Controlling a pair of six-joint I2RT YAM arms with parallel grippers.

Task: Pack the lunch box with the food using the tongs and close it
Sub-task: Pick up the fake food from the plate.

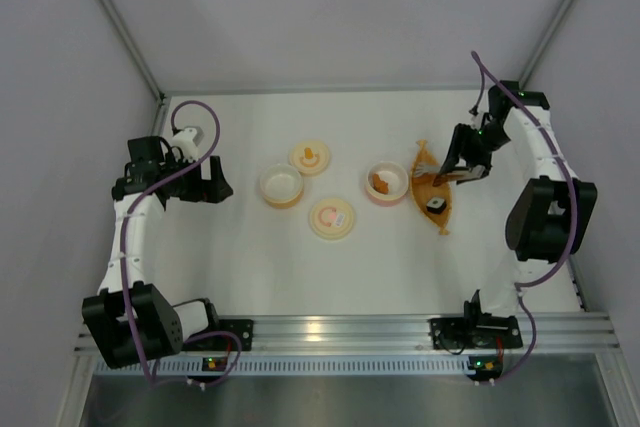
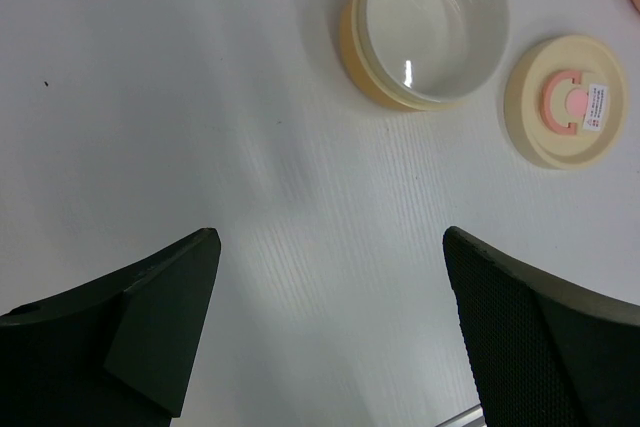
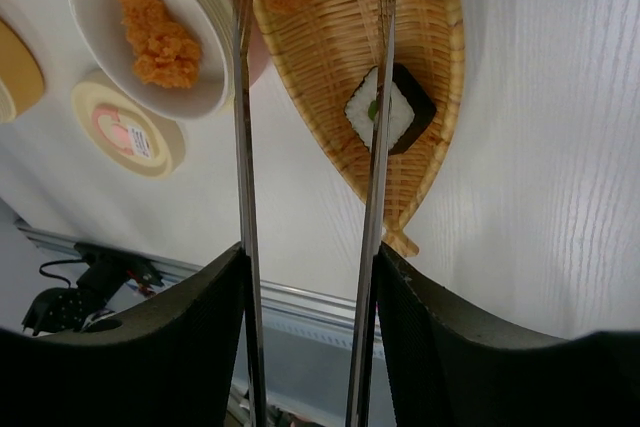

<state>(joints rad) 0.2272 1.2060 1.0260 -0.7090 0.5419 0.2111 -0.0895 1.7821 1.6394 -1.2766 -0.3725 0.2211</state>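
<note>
My right gripper (image 3: 310, 267) pinches the tongs (image 3: 243, 147), their arms partly apart over the woven tray (image 3: 440, 67), one crossing a sushi roll (image 3: 400, 117). My left gripper (image 2: 330, 317) gapes empty near the yellow container (image 2: 430, 27).

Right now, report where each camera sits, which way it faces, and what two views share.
Top external: above and behind the arms, looking down on the table; both arms show, with left gripper and right gripper.
Left wrist: on the left arm, facing down at the yellow-sided container; its two open fingers show.
Right wrist: on the right arm, looking along the tongs at the woven boat tray; its fingers clamp them.
Shared: both wrist views show the pink-marked lid.
</note>
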